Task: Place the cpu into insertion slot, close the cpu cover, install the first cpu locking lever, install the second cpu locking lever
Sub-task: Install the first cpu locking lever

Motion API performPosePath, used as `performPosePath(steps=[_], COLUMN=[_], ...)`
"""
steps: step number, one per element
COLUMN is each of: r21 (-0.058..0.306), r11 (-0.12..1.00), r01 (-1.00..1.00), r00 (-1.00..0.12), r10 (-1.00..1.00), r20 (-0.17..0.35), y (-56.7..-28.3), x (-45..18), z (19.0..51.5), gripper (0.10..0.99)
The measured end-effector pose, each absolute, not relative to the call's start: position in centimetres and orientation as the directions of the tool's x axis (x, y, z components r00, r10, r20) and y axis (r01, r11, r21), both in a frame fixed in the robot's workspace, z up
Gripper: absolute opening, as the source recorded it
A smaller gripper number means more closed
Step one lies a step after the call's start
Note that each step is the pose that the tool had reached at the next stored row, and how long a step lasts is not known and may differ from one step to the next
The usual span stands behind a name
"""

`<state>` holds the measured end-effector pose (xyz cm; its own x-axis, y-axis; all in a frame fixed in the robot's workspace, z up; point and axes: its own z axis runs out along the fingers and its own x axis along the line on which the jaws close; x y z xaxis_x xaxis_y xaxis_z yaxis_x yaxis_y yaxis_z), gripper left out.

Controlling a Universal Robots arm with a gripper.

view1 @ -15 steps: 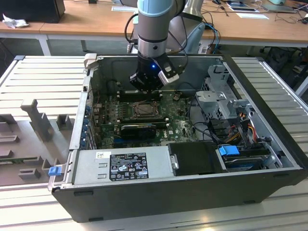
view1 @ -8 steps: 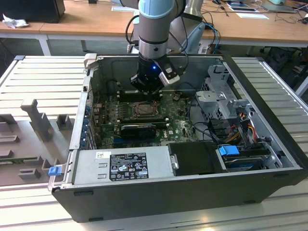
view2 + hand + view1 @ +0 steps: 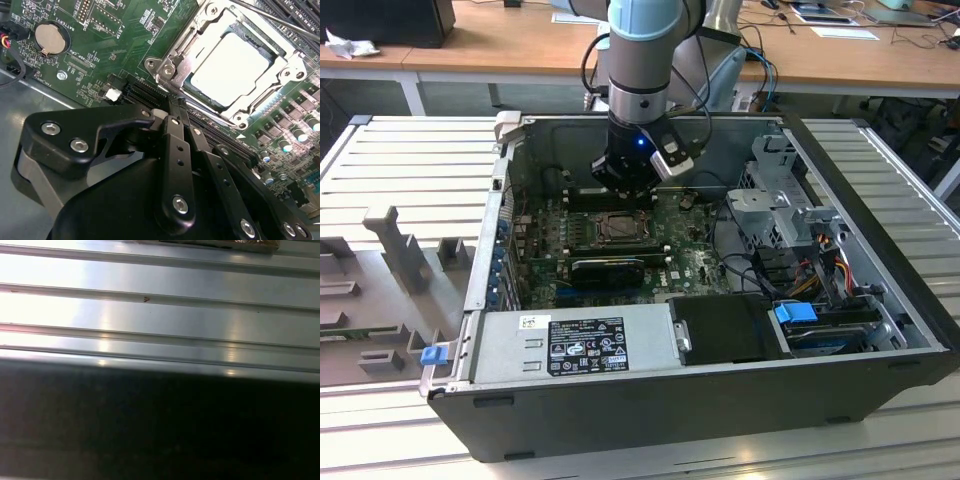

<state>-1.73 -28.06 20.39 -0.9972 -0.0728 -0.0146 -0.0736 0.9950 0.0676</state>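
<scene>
Item: open computer case [image 3: 880, 330] on a ribbed metal table [image 3: 410, 160], with the green motherboard [image 3: 100, 45] as our landmark.

Cpu [image 3: 229, 67]: we find it lying flat in the socket near the motherboard's middle, its pale metal top level and bright in the second wrist view. In the exterior view it sits just below the gripper [image 3: 625, 190].

Cpu cover [image 3: 280, 65]: we see the grey frame lowered around the chip, with its opening framing the metal top. It looks down, though we cannot tell whether it is fully seated.

Locking levers: one thin rod [image 3: 280, 20] runs along the far edge of the socket. We cannot tell whether it is latched, and the other lever we cannot pick out with confidence.

Gripper [image 3: 175, 107]: the black fingers [image 3: 175, 150] are pressed together with nothing between them, and their tips hover just off the socket's corner, above a dark connector slot [image 3: 145, 92].

Step in hand, in our judgement: work at the socket after the chip's placement, cover or lever. To do it well we would press with the pinched tips on metal frame only, never on the chip top, come straight down, and keep clear of the coin battery [image 3: 50, 39] and small board components.
</scene>
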Motion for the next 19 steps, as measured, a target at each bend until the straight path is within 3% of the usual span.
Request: performPosePath(steps=[19], r21=[0.049], r11=[0.996], r01=[-0.074], r00=[-0.997], r10=[-0.073], r20=[-0.013], y=[-28.07], x=[-1.73], z=[20.49], gripper=[0.106])
